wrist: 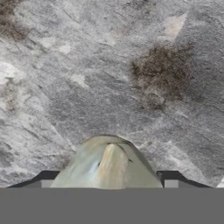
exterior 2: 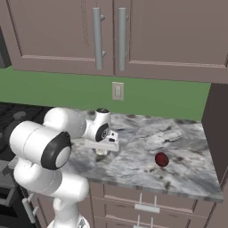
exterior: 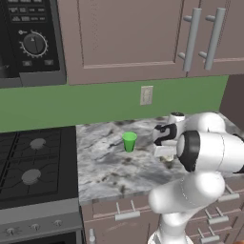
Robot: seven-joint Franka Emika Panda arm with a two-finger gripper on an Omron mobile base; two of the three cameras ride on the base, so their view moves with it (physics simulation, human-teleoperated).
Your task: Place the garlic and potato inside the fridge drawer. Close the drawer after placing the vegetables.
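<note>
Two dark fingertips (wrist: 48,178) flank the garlic (wrist: 107,164), the gripper (wrist: 107,181) seemingly clasping it just above the marble counter (wrist: 131,65), while the potato (exterior 2: 161,159) sits on the counter well apart to the right.

The garlic (wrist: 107,164) was cut off at the bottom of the hand view, its base hidden. The hand (wrist: 107,179) fingertips were barely seen; contact could not be told. The garlic was mostly hidden under the hand (exterior 2: 102,151) in the right base view.
</note>
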